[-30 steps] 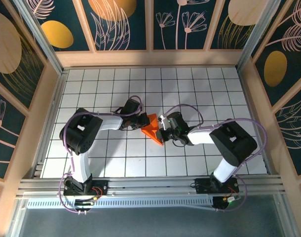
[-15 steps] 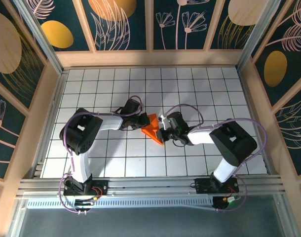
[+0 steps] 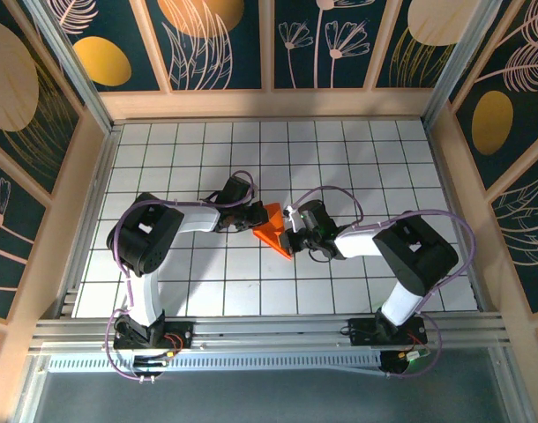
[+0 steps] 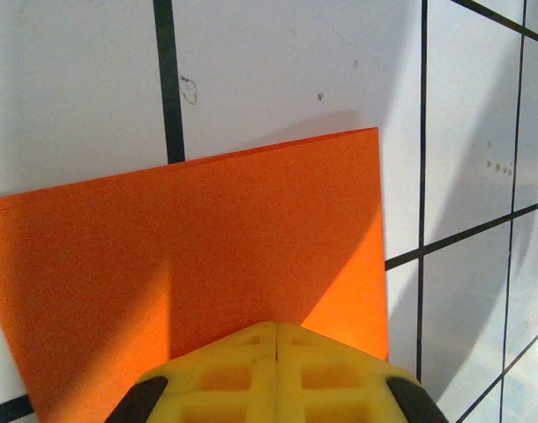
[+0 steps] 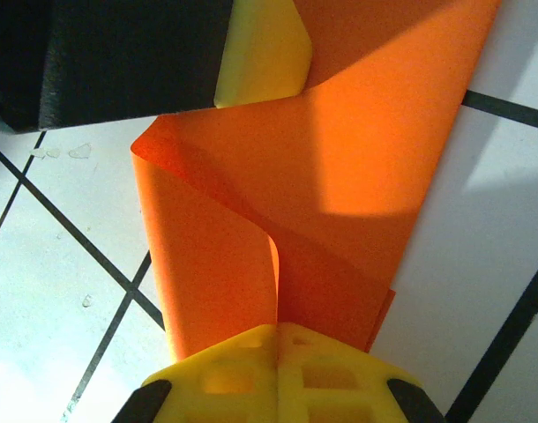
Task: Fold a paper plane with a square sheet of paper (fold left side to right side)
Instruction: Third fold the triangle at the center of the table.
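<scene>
Hardly anything has shifted over the last second: both arms sit where they were, meeting over the middle of the worktop (image 3: 339, 159), and the orange wedge between them keeps the same outline. If the left gripper (image 3: 254, 220) has eased at all, I can't see it from here.

The square sheet of paper (image 3: 273, 231) lies between the two wrists as a creased, folded wedge. The right gripper (image 5: 276, 333) is clenched on it; from its own camera a flap curls up off the tiles and runs straight into the seam between the yellow fingers. The left gripper's camera shows its fingers pressed together at the sheet's near edge, the rest of the paper lying flat on the grid beyond. Whether it actually pinches a layer or only bears down on it, I can't tell.

To my eye the stillness means a fold in mid-course. The raised flap has not been laid down or creased, so this step isn't finished, and the dart shape looks some way off.
</scene>
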Robot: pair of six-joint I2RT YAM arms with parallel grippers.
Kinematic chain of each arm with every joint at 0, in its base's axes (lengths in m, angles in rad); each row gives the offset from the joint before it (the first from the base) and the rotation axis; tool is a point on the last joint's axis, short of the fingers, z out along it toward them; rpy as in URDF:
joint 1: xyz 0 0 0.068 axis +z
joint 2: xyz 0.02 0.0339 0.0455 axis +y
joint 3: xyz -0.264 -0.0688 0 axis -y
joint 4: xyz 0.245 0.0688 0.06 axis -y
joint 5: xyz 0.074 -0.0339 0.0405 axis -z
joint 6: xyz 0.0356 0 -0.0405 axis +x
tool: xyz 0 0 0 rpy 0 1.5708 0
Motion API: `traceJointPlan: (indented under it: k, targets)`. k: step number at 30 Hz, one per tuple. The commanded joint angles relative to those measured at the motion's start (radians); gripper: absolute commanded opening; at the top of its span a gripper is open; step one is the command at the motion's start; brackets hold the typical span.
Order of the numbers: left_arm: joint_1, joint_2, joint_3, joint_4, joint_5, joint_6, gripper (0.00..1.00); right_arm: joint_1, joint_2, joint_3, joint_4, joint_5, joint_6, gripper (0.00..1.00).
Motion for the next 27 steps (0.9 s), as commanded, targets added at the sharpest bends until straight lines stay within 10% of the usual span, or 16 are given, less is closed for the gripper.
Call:
traceJointPlan:
  k: [1, 14, 27]
  targets:
    - [-0.012, 0.036, -0.006, -0.073, -0.017, 0.013, 0.08, -0.004, 0.033, 0.013, -0.036, 0.012, -0.022, 0.00]
    - [0.055, -0.184, 0.029, -0.101, -0.096, 0.038, 0.14, -0.004, 0.033, -0.003, -0.049, 0.018, -0.022, 0.00]
    - [-0.010, -0.446, -0.391, 0.308, 0.007, -0.100, 0.04, -0.001, 0.026, -0.008, -0.055, 0.027, -0.021, 0.00]
